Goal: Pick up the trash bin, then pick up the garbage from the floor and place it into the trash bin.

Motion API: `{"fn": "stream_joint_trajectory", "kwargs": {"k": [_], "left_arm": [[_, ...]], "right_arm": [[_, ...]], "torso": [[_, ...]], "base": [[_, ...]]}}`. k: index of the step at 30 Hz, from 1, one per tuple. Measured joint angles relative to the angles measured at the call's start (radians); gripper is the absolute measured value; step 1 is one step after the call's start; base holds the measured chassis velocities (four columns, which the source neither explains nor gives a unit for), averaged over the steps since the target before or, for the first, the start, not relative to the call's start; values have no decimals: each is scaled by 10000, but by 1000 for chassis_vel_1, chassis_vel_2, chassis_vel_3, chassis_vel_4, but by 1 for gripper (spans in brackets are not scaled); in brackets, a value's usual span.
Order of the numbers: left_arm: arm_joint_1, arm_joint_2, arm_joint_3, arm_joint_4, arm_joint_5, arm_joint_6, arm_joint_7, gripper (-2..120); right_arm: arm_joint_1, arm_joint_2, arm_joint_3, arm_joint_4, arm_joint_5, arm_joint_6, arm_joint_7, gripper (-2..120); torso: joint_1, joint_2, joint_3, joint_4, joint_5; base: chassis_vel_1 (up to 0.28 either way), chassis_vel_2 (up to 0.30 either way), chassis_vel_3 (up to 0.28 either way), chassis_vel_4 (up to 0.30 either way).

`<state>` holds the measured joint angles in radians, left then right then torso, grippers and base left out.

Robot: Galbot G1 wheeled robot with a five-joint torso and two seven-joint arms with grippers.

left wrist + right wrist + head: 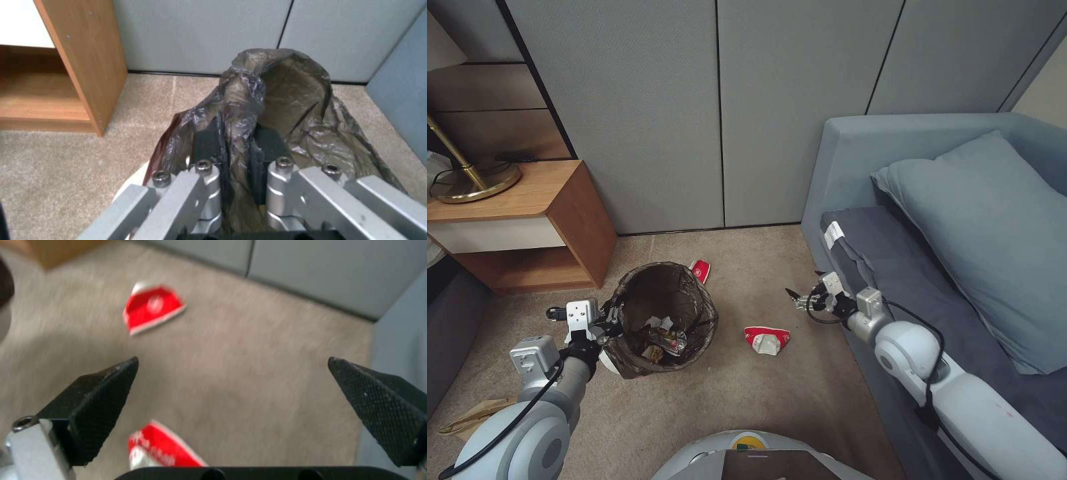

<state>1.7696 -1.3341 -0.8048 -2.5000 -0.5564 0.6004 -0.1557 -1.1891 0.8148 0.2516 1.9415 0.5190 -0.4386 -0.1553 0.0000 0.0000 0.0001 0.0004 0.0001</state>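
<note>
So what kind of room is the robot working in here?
Probably a bedroom or hotel-style room: a blue-grey upholstered bed or daybed with a large blue-grey pillow, a wooden bedside cabinet holding a brass lamp base, tan carpet, and grey padded wall panels.

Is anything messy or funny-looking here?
Yes. Two crushed red-and-white cups lie on the carpet: one beside the trash bin, another behind it. The left gripper pinches the bin's bag, bunching it.

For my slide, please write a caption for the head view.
Left gripper clamps the trash bin rim; right gripper, open, hangs above a crushed cup.
</note>
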Motion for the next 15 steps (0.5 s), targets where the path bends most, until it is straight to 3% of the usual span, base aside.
{"fn": "stream_joint_trajectory", "kwargs": {"k": [5, 7, 15], "left_arm": [[-2, -17, 63, 0, 3, -10, -23, 8], [-36, -24, 259, 0, 12, -5, -47, 8], [-34, -1, 289, 0, 12, 10, -57, 8]], "right_arm": [[394, -98, -569, -570, -106, -363, -392, 100], [849, 232, -1351, -1190, -166, -615, -365, 100], [1375, 638, -2442, -2059, -410, -775, -78, 100]], "torso": [[0, 0, 0, -6, 0], [0, 0, 0, -4, -1], [0, 0, 0, -4, -2]], "base": [[0, 0, 0, 0], [0, 0, 0, 0], [0, 0, 0, 0]]}}
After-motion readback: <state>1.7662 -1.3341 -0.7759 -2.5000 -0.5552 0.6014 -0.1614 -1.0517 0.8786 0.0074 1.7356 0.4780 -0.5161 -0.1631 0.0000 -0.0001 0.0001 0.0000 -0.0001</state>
